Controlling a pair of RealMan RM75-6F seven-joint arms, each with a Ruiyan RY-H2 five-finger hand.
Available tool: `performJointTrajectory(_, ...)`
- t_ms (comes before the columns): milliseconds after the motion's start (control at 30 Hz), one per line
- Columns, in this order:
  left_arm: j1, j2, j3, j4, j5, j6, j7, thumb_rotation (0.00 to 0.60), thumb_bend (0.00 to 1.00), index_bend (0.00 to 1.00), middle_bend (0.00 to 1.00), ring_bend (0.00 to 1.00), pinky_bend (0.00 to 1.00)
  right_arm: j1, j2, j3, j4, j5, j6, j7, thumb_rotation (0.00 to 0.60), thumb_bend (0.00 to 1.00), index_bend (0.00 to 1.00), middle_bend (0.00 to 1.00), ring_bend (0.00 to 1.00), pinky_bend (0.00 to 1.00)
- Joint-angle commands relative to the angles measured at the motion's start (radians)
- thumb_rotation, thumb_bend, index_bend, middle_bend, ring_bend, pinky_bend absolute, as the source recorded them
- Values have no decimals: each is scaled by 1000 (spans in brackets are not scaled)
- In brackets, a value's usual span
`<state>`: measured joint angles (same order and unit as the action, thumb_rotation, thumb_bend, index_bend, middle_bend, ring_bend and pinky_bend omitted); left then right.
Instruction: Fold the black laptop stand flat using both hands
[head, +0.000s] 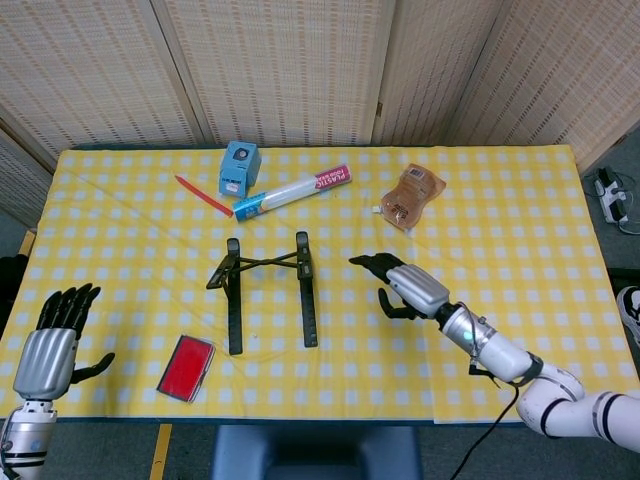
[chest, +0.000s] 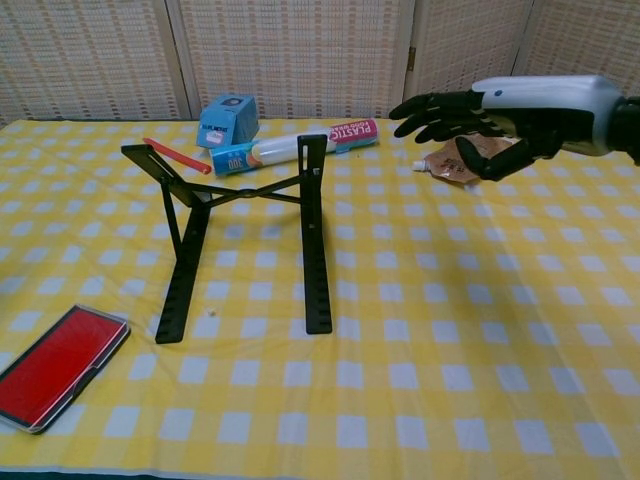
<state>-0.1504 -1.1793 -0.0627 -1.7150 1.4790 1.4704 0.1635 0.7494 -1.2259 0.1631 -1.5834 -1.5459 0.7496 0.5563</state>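
The black laptop stand (head: 228, 273) (chest: 195, 197) stands unfolded in the middle of the yellow checked table, its two long feet pointing toward me and its crossbars raised. My right hand (head: 403, 284) (chest: 500, 108) hovers above the table just right of the stand, fingers spread, holding nothing and apart from the stand. My left hand (head: 52, 340) stays at the near left table edge, fingers extended and empty; the chest view does not show it.
A red flat case (head: 187, 367) (chest: 55, 366) lies near the front left. At the back lie a blue box (head: 239, 167), a red pen (head: 203, 195), a plastic-wrap tube (head: 292, 191) and a brown pouch (head: 411, 195).
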Motion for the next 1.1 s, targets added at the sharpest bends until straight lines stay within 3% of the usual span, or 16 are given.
performJointTrajectory(33,-1,1,-1,-3,2,1,2,600,212,71,87,68,0,87,-63,50,56,73,-95,13,600,873,0,124,97,21)
performJointTrajectory(200,0,1,-1,-3,-1,-1,4,600,212,70,87,68,0,158,-138,93,132,170,-155,-16,600,875,0,124,96,21)
performJointTrajectory(433,-3,-2,-2,-3,-9,-9,9,600,212,69,87,68,0,235,-227,109,218,258,-230,-64,600,877,0,124,96,15)
performJointTrajectory(867,-8,-5,-3,-7,-13,-19,19,600,212,69,87,68,0,277,-306,89,283,273,-264,-89,600,877,0,126,96,0)
performJointTrajectory(1100,-6,-4,-2,-4,-14,-17,18,600,212,68,87,68,0,258,-278,72,232,235,-257,-54,600,877,0,147,114,0)
